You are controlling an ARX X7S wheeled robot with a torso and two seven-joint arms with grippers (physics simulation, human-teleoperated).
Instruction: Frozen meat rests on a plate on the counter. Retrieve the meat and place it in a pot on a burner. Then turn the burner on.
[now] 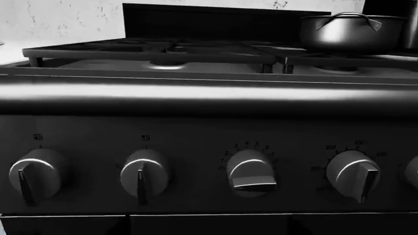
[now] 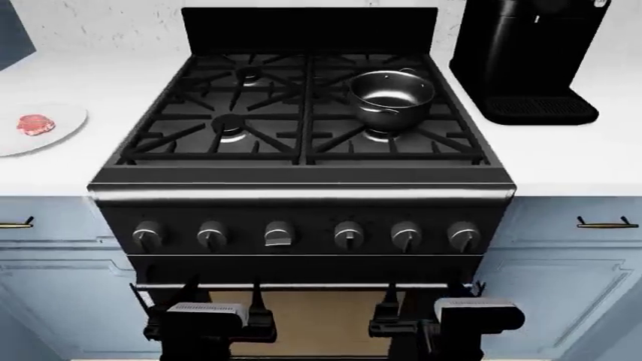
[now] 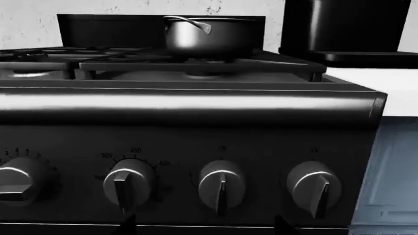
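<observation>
Dial markings on the black stove front

From the left wrist camera I could read small white numerals, roughly 1 to 6, arcing over the third round silver knob (image 1: 251, 170) on the dark metal control panel (image 1: 196, 132), and 300 and 450 beside the fourth silver knob (image 1: 353, 172). On the right wrist camera the same oven-type knob (image 3: 128, 183) showed 300 and 350 clearly; other figures and the small marks above the remaining knobs were too blurred for me to read.

Left hand (image 2: 255, 320), right hand (image 2: 386, 322) low, level, fingers forward, empty.
</observation>
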